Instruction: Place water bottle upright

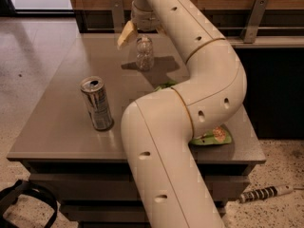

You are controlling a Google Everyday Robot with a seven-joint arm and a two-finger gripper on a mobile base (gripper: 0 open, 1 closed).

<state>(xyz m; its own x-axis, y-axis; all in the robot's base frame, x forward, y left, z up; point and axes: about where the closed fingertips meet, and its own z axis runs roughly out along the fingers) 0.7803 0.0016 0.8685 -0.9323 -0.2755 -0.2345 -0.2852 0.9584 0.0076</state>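
Observation:
The water bottle (144, 54) is a small clear ribbed bottle. It stands upright near the far middle of the grey table (57, 127). My gripper (141, 34) hangs low by the bottle at the end of the white arm. One pale yellow finger (126, 34) angles out to the left of the bottle with a gap between them. The other finger is hidden behind the arm. The gripper looks open and holds nothing.
A silver drink can (97, 103) stands upright at the front left of the table. A green snack packet (211, 137) lies at the right edge, partly under my arm. A wood wall with metal brackets (251, 18) runs behind the table.

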